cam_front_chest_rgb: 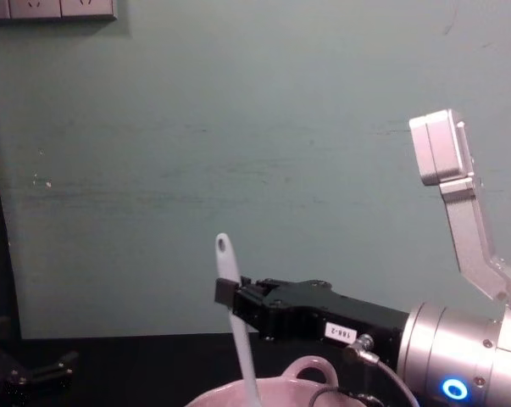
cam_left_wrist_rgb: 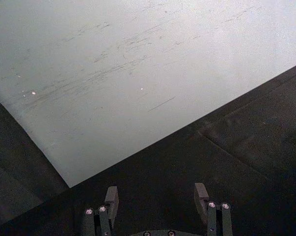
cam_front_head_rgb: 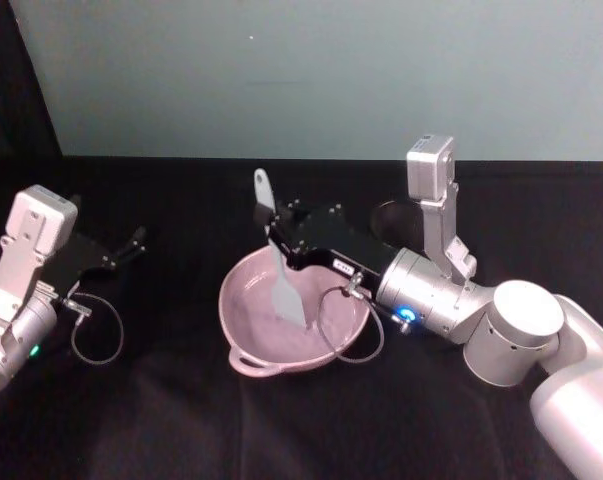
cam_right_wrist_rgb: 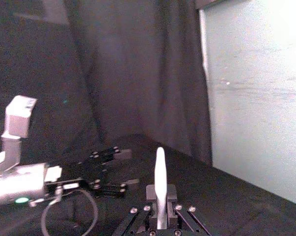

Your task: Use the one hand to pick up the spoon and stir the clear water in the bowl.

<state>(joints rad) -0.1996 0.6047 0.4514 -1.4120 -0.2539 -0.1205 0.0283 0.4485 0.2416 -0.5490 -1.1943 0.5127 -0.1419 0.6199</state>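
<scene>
The pale pink bowl (cam_front_head_rgb: 249, 290) sits on the black table in front of me, its loop handle toward me. My right gripper (cam_front_head_rgb: 278, 236) reaches in from the right above the bowl's far rim and is shut on the white spoon (cam_front_head_rgb: 281, 280). The spoon stands nearly upright, its holed handle end up and its flat blade down inside the bowl. From the chest the right gripper (cam_front_chest_rgb: 231, 298) clamps the spoon (cam_front_chest_rgb: 235, 303) over the bowl (cam_front_chest_rgb: 306, 373). In the right wrist view the spoon handle (cam_right_wrist_rgb: 160, 182) rises between the closed fingers. My left gripper (cam_front_head_rgb: 131, 243) rests open at the far left.
A black round object (cam_front_head_rgb: 393, 218) stands behind the right arm at the back of the table. A pale green wall runs behind the table, with dark curtain at the left. In the left wrist view the left gripper (cam_left_wrist_rgb: 157, 202) faces the pale green wall.
</scene>
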